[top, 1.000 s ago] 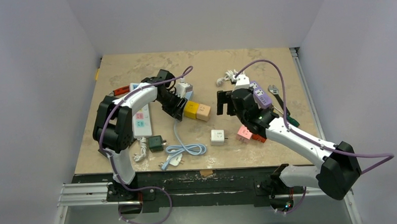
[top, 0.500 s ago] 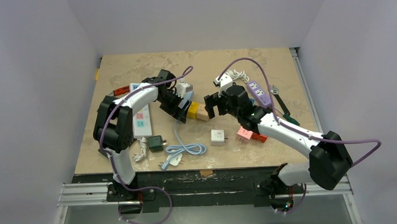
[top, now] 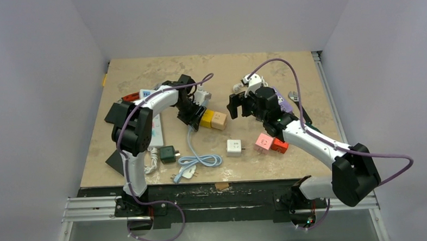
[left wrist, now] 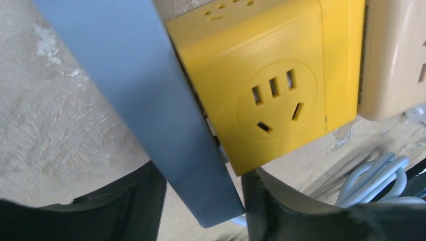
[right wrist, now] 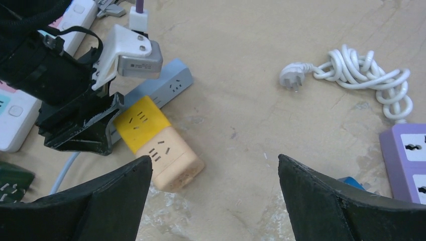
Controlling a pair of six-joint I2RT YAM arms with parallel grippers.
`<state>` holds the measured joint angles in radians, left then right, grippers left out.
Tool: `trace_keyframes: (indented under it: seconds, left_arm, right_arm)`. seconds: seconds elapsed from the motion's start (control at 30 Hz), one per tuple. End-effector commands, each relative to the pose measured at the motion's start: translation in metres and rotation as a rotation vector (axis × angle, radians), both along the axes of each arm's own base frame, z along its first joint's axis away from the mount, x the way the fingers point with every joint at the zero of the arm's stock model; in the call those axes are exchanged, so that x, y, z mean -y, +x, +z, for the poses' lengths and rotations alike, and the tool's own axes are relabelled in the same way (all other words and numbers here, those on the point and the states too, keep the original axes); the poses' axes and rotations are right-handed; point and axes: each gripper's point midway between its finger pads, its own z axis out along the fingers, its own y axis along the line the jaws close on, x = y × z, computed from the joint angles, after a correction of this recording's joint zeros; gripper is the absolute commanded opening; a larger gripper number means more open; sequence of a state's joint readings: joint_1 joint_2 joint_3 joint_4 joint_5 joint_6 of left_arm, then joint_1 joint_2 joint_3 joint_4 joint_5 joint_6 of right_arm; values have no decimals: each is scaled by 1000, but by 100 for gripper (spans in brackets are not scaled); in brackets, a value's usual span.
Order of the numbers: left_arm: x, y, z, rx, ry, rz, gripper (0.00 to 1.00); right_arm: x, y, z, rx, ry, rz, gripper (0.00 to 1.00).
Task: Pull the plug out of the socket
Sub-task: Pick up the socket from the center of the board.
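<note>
Plug (left wrist: 274, 90) just ahead of left gripper (left wrist: 201, 176)

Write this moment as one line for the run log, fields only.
left gripper: astride blue power strip, grip unclear | right gripper: open, empty, hovering | yellow adapter: not yet pulled off strip

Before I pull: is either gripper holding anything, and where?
The right gripper is open and empty. The left gripper straddles the blue power strip beside the yellow adapter; whether it is clamped cannot be told.

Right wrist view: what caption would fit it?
Open right fingers facing a yellow plastic socket cube joined to a beige plastic cube.
</note>
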<state>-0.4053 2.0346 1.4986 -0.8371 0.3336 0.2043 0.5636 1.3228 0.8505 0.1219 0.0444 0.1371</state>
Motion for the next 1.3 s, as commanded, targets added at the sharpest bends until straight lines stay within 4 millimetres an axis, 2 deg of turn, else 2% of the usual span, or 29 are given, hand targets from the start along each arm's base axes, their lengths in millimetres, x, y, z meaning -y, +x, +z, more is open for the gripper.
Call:
trace_keyframes:
  seconds: [0.0, 0.07, 0.13, 0.23, 0.33, 0.47, 0.57, 0.7, 0.8, 0.97, 1.03, 1.13, 1.27]
  left_arm:
    - [5, 0, -1, -11, 50, -11, 45]
    - [6, -2, 1, -16, 51, -19, 30]
    - [3, -3, 8, -7, 61, -31, 2]
    - [-1, 1, 32, 55, 60, -54, 0]
    - [-6, 8, 73, 173, 51, -75, 0]
    - [-9, 13, 122, 265, 40, -73, 0]
    - [-6, 14, 154, 316, 7, -72, 0]
    - [-2, 10, 184, 355, -34, -73, 0]
    - [-3, 9, 192, 361, -21, -74, 0]
    - [-10, 10, 183, 365, 55, -69, 0]
    - [-15, 12, 179, 382, 112, -65, 0]
    - [-14, 13, 179, 400, 133, -63, 0]
    - [-11, 14, 185, 417, 128, -62, 0]
  right_arm:
    - [2, 1, 27, 68, 93, -8, 93]
    - [3, 1, 26, 67, 97, -17, 92]
    - [4, 0, 24, 63, 100, -18, 92]
    - [2, -1, 23, 62, 104, -5, 92]
    - [1, -2, 26, 75, 115, 2, 92]
    - [-18, -10, 34, 76, 139, 118, 99]
    - [-33, -18, 37, 87, 142, 175, 99]
    - [-49, -32, 56, 159, 156, 235, 99]
    - [-52, -37, 87, 223, 189, 244, 99]
    - [-50, -40, 129, 293, 226, 246, 99]
    - [-50, -39, 140, 301, 228, 240, 99]
    - [-59, -42, 145, 295, 220, 275, 99]
    - [-82, -51, 122, 240, 136, 345, 99]
